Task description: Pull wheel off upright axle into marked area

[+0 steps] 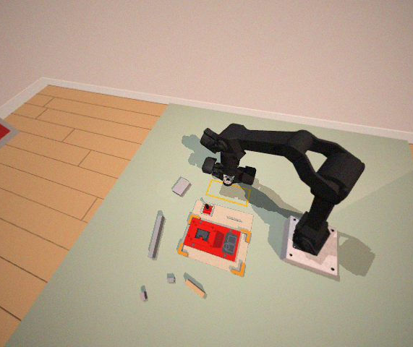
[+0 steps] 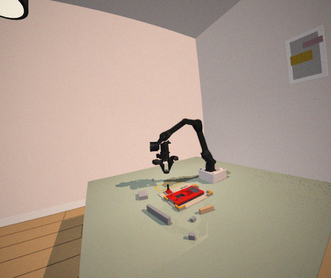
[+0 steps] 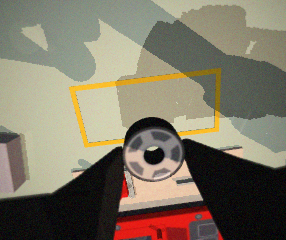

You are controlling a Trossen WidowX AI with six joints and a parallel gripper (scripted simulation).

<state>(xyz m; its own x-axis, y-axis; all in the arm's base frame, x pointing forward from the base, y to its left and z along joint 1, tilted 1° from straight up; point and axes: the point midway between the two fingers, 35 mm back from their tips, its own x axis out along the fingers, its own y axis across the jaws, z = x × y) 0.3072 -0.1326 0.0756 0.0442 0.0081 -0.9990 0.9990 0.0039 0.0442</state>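
My gripper [image 1: 228, 181] [image 2: 166, 171] [image 3: 152, 148] is shut on the wheel [image 1: 228, 179] [image 3: 153, 155], a black tyre with a grey spoked hub. It holds the wheel in the air, well above the table. The marked area [image 1: 210, 183] [image 2: 159, 186] [image 3: 78, 110] is a yellow outlined rectangle on the green table, below and just beyond the wheel. The upright axle [image 1: 207, 207] [image 2: 168, 187] stands bare on its small red block, at the corner of the beige board [image 1: 241, 217] [image 2: 189, 203] near the marked area.
A red assembly [image 1: 210, 238] [image 2: 183, 194] lies on the beige board with orange corner brackets. A grey cube [image 1: 181, 186] [image 2: 142, 194] [image 3: 0, 161] lies left of the marked area. A long grey bar [image 1: 155, 234] [image 2: 158, 214], two small grey blocks and a tan block [image 1: 195, 288] [image 2: 206, 209] lie nearer the front. The arm's base [image 1: 309, 246] [image 2: 213, 174] stands to the right.
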